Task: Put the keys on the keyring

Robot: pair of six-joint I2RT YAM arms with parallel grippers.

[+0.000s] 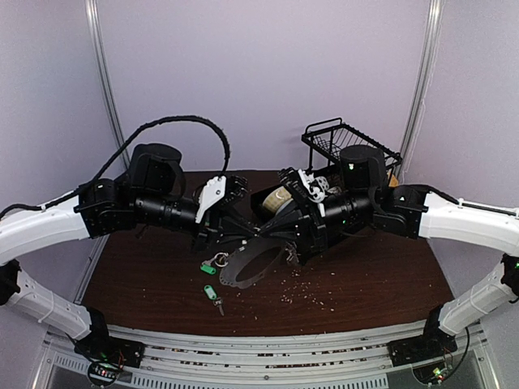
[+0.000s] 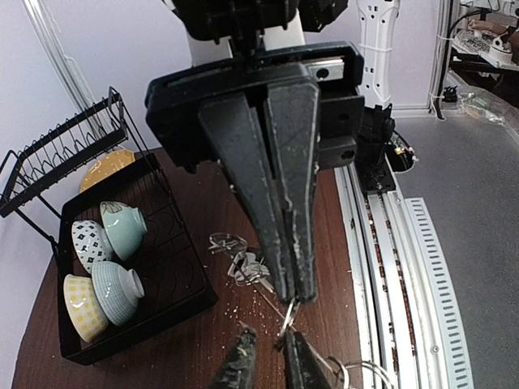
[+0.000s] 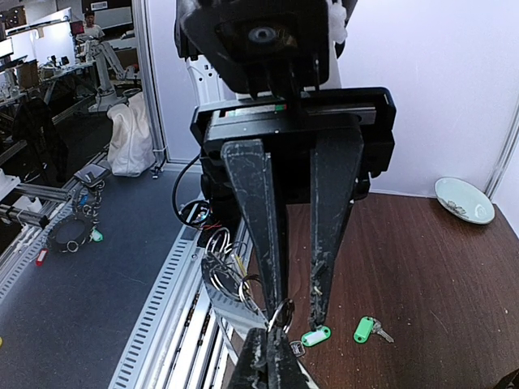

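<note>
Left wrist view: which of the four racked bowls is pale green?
The pale green bowl, upper right of the four; the others are a dotted white bowl, a yellow bowl and a ribbed blue-grey bowl.

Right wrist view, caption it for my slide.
Right gripper and left gripper meet at a wire ring above two green-tagged keys on the table.

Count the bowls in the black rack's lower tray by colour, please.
Yellow bowl: 1
Pale green bowl: 1
Blue-grey striped bowl: 1
White bowl with dark pattern: 1
Total: 4
</note>
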